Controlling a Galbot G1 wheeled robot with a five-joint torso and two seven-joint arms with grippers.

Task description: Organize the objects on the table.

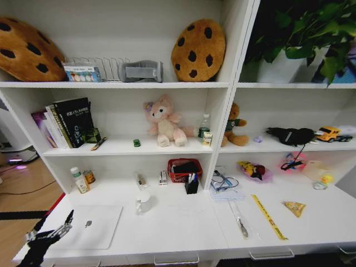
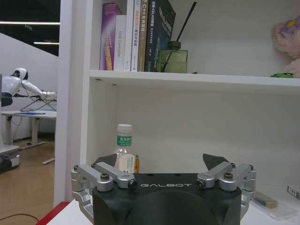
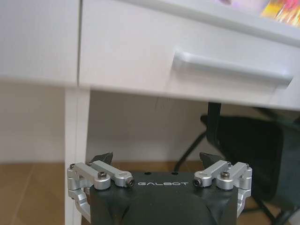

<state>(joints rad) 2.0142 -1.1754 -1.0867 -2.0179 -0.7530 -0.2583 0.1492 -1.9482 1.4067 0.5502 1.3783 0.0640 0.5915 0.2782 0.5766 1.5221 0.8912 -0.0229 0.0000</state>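
Poised at the near left corner of the wide white desk (image 1: 183, 222): the black left gripper (image 1: 54, 230), fingers spread apart and holding nothing, just beside the thin silver closed laptop (image 1: 92, 226). Standing farther back by the left wall, in line with that gripper: a small clear bottle with a green label (image 2: 124, 149) and white cap. Lying toward the middle of the desk: a white mug (image 1: 144, 202), then a red mesh basket (image 1: 184, 169) against the back. Spread across the right half: a folded pale cloth (image 1: 225, 192), a clear-bagged pen (image 1: 240, 221), a long yellow strip (image 1: 268, 216). Hanging below the desk front, facing a shallow drawer's slim white handle (image 3: 232, 69): the right gripper (image 3: 158, 158), fingers likewise apart and empty.
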